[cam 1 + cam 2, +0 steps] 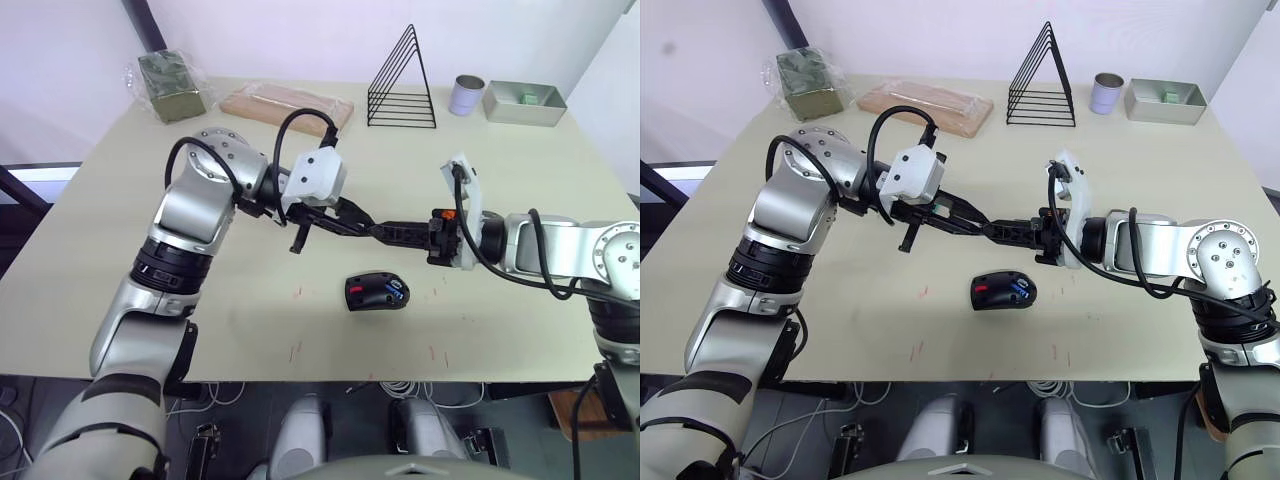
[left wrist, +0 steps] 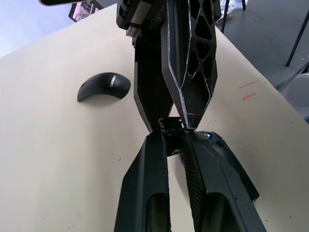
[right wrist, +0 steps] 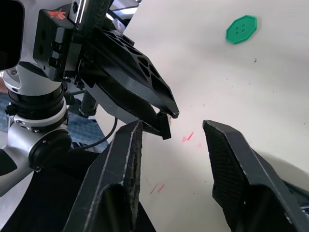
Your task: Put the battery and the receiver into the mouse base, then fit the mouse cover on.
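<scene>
The black mouse base (image 1: pixel 377 292) lies on the table near the front, hollow side up with a red patch inside. The blue battery (image 1: pixel 398 293) sits in it. My two grippers meet tip to tip just above and behind it. The left gripper (image 1: pixel 372 227) is shut on a small black piece, the receiver (image 3: pixel 165 126). My right gripper (image 3: pixel 172 126) is open, and the receiver sits between its fingers, close to one of them. In the left wrist view the mouse cover (image 2: pixel 104 86), a smooth dark shell, lies on the table beyond the grippers.
Along the table's far edge stand a bagged green box (image 1: pixel 172 85), a wooden board (image 1: pixel 287 103), a black wire rack (image 1: pixel 403 85), a cup (image 1: pixel 466 95) and a metal tray (image 1: pixel 525 103). A green button-like disc (image 3: pixel 241 30) lies on the table.
</scene>
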